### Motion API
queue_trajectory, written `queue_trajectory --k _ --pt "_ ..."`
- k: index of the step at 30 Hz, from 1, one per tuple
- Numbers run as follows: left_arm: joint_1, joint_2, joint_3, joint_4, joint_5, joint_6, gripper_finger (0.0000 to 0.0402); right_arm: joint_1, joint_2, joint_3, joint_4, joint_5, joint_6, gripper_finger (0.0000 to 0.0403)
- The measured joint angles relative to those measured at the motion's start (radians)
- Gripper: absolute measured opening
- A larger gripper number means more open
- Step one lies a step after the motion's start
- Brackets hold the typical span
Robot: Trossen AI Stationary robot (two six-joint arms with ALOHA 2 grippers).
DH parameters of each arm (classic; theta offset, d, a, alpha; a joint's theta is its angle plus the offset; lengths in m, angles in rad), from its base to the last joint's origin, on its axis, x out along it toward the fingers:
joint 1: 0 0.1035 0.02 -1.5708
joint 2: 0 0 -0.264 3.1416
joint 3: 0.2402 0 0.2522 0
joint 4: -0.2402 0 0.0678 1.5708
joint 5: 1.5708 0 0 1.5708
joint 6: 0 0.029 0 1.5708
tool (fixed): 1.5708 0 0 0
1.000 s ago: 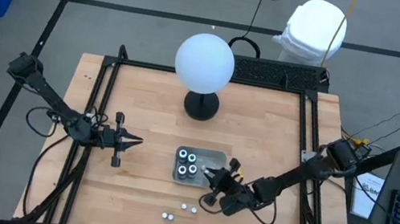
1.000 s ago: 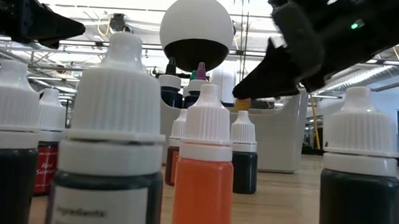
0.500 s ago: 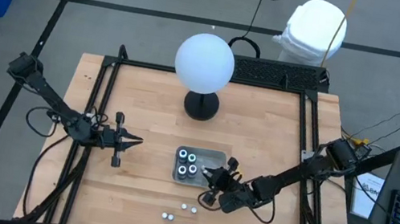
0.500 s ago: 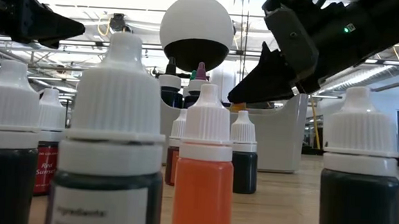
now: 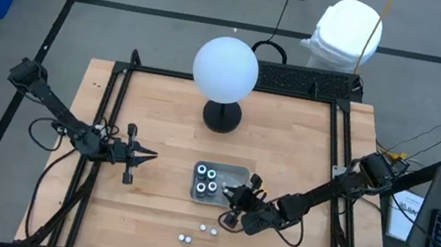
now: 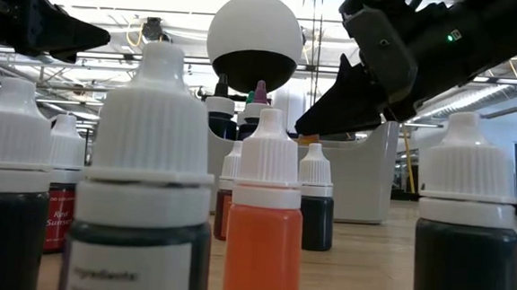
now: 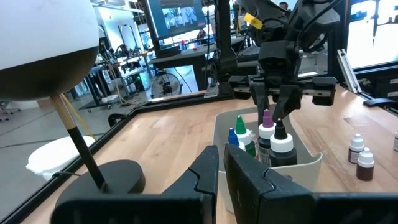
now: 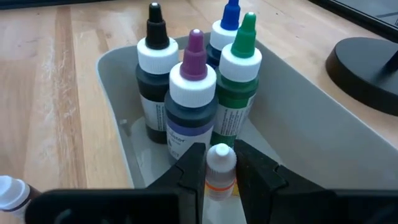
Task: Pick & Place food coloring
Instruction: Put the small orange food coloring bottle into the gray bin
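Four dark food coloring bottles (image 8: pixel 193 93) with black, purple, blue and green tips stand upright in the grey tray (image 5: pixel 235 173). Several small white-capped bottles (image 5: pixel 200 242) stand on the wood nearer the near edge; they are close up in the low view (image 6: pixel 265 217). My right gripper (image 8: pixel 221 155) hangs over the tray's right part (image 5: pixel 236 200), shut on one small orange bottle (image 8: pixel 220 177). My left gripper (image 5: pixel 148 157) waits left of the tray, shut, above the table. My right gripper pinches the small orange bottle between its two fingers (image 8: pixel 189 163), one on each side at its white cap (image 8: pixel 221 155) and shoulder. The fingers come slanting down from the table's right and near side. The bottle is upright and lifted over the tray, beside the four big bottles.
A white globe lamp (image 5: pixel 226 69) on a black base (image 5: pixel 222 117) stands behind the tray toward the far edge. A black frame (image 5: pixel 113 123) runs along the table's sides. Bare wood lies between the tray and the left gripper.
My right gripper, holding the small orange bottle, has moved a little toward the tray and slightly down, then held still. The left arm has kept still.
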Motion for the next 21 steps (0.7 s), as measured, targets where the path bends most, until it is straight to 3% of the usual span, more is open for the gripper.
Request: queue_trajectory --k 21 --pt "0.000 0.000 0.000 -0.001 0.000 0.001 0.0037 -0.008 0.014 0.001 0.005 -0.025 -0.076 0.0059"
